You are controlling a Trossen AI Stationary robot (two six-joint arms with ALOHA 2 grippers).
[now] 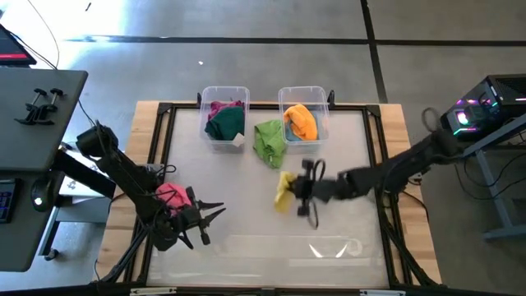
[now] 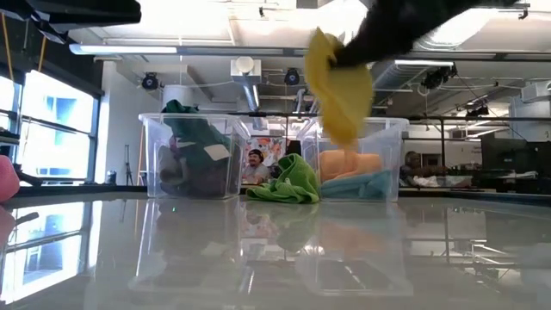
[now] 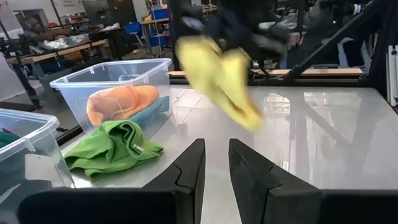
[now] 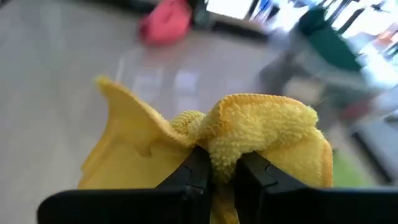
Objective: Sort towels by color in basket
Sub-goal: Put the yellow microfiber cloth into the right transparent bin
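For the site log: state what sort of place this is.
Probably a robotics lab or workshop in an open industrial room: exposed ceiling ducts, workbenches with people seated behind the table, and a lit computer tower beside the wood-edged table.

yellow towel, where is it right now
The yellow towel hangs off the table, pinched in the right gripper near the table's middle in the high view, just in front of the light green towel and the right-hand bin.

Two bins (image 1: 224, 92) side by side (one towel (image 1: 269, 140) between, outside).
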